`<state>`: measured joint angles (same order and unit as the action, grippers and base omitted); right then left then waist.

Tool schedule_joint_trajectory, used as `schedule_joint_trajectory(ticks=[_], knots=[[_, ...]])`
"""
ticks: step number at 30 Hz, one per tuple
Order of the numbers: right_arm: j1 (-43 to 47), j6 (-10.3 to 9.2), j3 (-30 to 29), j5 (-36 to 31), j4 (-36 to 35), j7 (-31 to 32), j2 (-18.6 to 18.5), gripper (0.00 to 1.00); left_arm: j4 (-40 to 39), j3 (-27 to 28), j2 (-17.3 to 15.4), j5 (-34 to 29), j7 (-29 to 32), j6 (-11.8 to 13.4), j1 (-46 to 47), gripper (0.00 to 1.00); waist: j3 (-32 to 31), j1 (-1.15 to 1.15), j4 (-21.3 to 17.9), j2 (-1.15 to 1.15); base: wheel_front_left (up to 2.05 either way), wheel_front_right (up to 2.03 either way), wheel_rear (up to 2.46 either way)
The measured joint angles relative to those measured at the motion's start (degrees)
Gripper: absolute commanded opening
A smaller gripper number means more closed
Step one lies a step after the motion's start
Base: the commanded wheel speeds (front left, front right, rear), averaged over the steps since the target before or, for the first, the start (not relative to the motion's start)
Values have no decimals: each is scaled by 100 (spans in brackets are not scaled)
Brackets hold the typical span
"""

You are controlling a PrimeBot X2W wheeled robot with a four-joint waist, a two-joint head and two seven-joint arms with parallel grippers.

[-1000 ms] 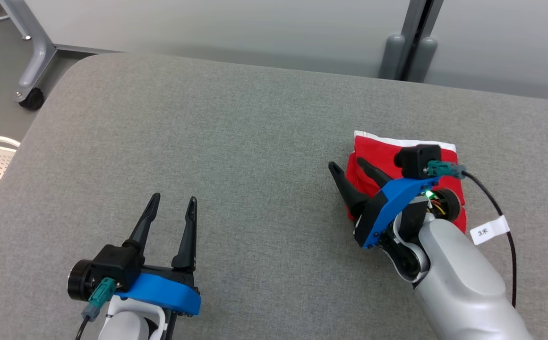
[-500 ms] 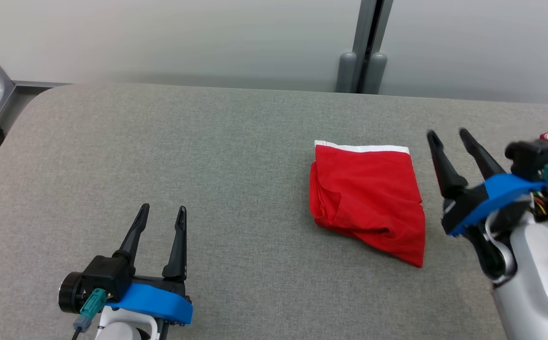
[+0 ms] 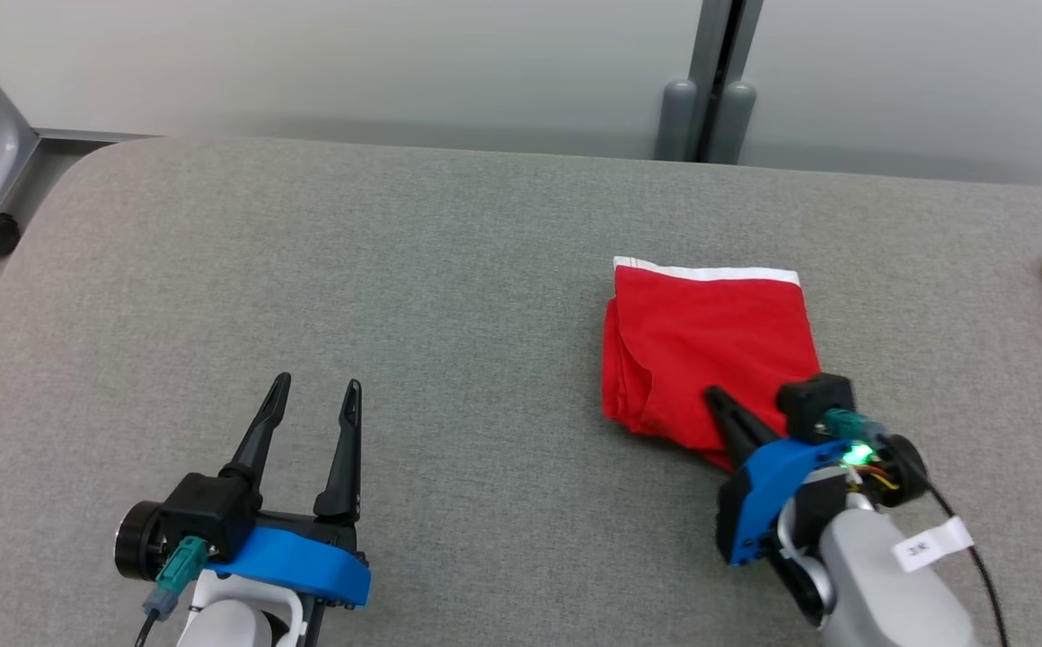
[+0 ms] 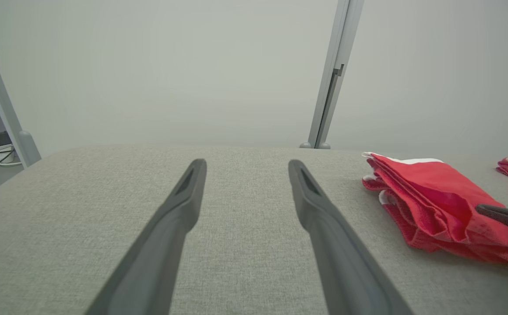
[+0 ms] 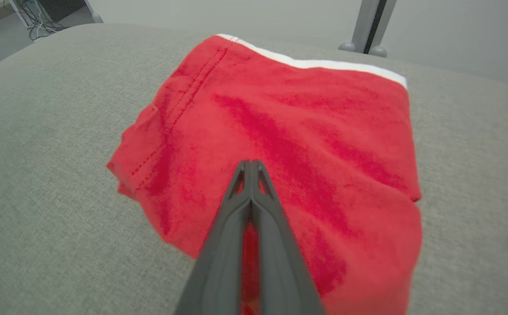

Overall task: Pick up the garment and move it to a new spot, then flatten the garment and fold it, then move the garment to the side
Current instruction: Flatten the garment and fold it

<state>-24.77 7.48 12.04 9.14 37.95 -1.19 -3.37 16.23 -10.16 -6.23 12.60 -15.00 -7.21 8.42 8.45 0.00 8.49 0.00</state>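
Red folded garment [image 3: 710, 341] lay right of centre on the grey table [image 3: 395, 270] in the head view, right gripper [image 3: 716, 397] at its near edge. Left wrist view: left gripper [image 4: 246, 166] spread, empty. Right wrist view: fingers [image 5: 236, 227] pressed together over the cloth; pinch unconfirmed. I judged it soft, light, limp: grasp all layers at an edge.

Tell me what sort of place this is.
Probably a robotics lab or test room, not a home: a grey fabric-covered table stands before pale partition panels joined by a metal post, and a castor-wheeled frame leg stands beside it.
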Motion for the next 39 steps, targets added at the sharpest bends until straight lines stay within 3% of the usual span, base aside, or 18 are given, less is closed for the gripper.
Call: schedule_joint_trajectory(ticks=[5, 9, 13, 14, 15, 16, 19, 23, 30, 34, 39], knots=[[-194, 1, 1404, 912, 142, -147, 52, 0, 34, -21, -15, 14, 0, 0, 5, 100, -29, 0, 124, 0, 0, 0, 0], [-189, 0, 2376, 2245, -210, -67, 58, 0, 43, -3, -30, 38, 0, 0, -2, 100, -98, 0, 143, 0, 0, 0, 0], [-187, 0, 2762, 3215, -616, -222, 69, 0, 43, 59, -38, 42, 0, 0, -67, 100, -176, 0, 67, 0, 0, 0, 0], [-205, 0, 2755, 3278, -678, -358, 68, 10, 43, 97, -41, 43, 0, 8, -104, 100, -196, -1, 34, 0, 0, 0, 0], [-223, 0, 2698, 3273, -722, -506, 66, 78, 43, 126, -42, 45, 0, 16, -137, 100, -222, 0, -2, 0, 0, 0, 0], [-224, 0, 2590, 3262, -759, -657, 68, 100, 33, 166, -40, 51, 0, 27, -160, 100, -246, 0, -41, 0, 0, 0, 0], [-183, 0, 2075, 2908, -843, -1054, 49, 100, 16, 258, -57, 56, 0, 82, -260, 100, -323, 0, -182, 0, 0, 0, 0], [171, 0, 973, 2051, -1112, -1260, -121, 100, -11, 378, -94, 77, 0, 131, -390, 100, -437, -1, -382, 0, 0, 0, 0], [1192, 0, -1049, 525, -2048, -1022, -96, 100, -13, 511, -147, 94, 0, 215, -565, 100, -607, -1, -680, 0, 0, 0, 0], [1619, 0, -1596, 52, -2520, -693, -34, 100, 81, 575, -196, 120, 0, 264, -636, 100, -712, -1, -797, -1, 0, 0, 0], [2019, 0, -1689, -115, -2773, -350, 15, 100, 192, 621, -230, 203, 66, 325, -753, 100, -860, -1, -898, -1, 0, 0, 0]])
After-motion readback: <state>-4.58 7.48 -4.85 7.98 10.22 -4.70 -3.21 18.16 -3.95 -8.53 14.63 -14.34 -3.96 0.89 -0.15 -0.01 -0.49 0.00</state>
